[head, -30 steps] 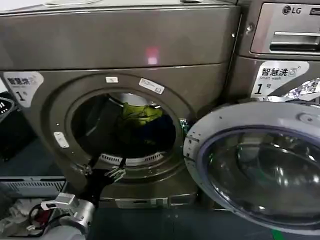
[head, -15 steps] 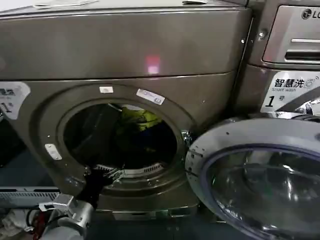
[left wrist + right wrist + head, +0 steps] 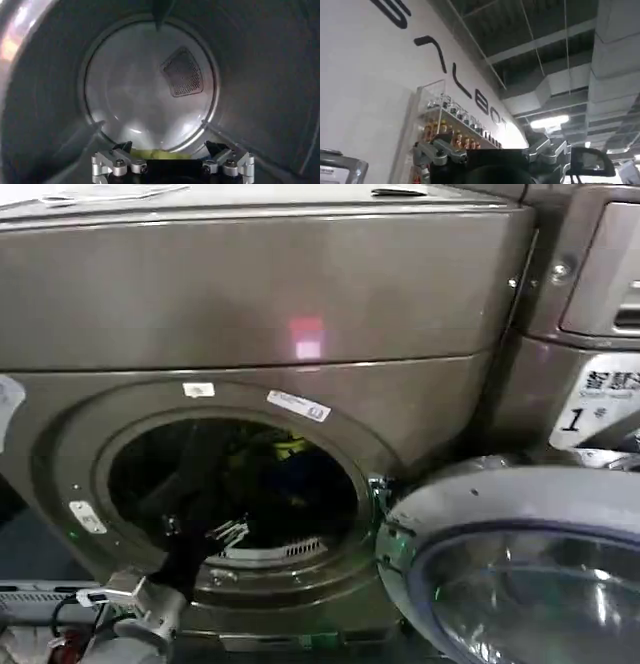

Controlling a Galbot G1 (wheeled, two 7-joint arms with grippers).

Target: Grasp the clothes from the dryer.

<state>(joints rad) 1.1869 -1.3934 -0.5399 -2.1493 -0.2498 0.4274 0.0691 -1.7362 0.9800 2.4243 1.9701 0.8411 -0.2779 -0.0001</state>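
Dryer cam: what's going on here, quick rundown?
The left arm reaches through the open round door of the dryer, its claw inside the drum with the fingers spread. The clothes, yellow-green and dark blue, lie deeper in the drum, a strip of yellow-green showing just ahead of the claw; nothing is gripped yet. The right claw is parked, pointing up toward the ceiling.

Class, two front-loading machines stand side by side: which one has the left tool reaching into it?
The large bronze-grey dryer with the small pink light, its door swung open. The left tool is inside its drum; the neighbouring machine stands apart, untouched.
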